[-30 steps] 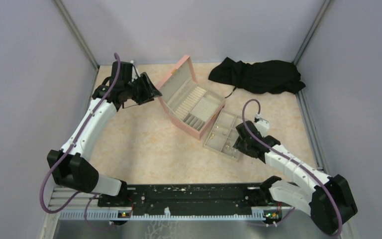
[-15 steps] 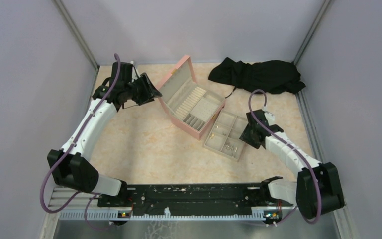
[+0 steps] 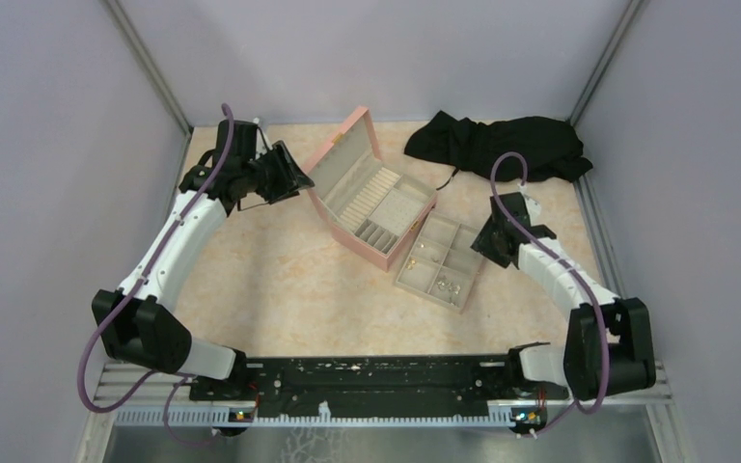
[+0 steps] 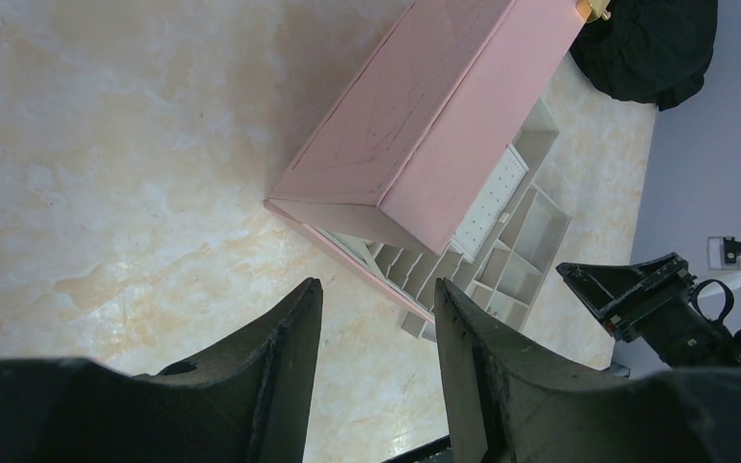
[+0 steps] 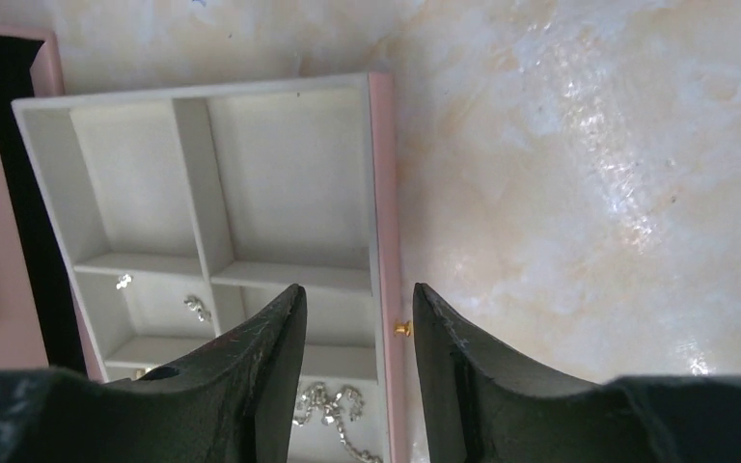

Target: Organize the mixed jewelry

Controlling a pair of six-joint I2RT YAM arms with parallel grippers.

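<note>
The mixed jewelry (image 3: 447, 285) lies as tiny specks in the near compartments of the beige tray (image 3: 407, 286). In the right wrist view a silver chain (image 5: 333, 405) and two small pale pieces (image 5: 196, 307) lie in the tray (image 5: 382, 193); its far compartments are bare. My right gripper (image 3: 490, 241) is open and empty above the tray's right rim, its jaws (image 5: 355, 289) straddling the rim by a small gold knob (image 5: 402, 328). My left gripper (image 3: 294, 178) is open and empty, held left of the open pink box (image 3: 371, 198), with its jaws (image 4: 376, 285) above bare table.
A black cloth (image 3: 502, 145) lies at the back right, also in the left wrist view (image 4: 646, 48). The pink box's lid (image 4: 425, 125) stands open toward the left arm. Grey walls close in the table on three sides.
My right arm has swung back and to the right, from the tray's near right corner to its right rim. The left arm has not moved.
</note>
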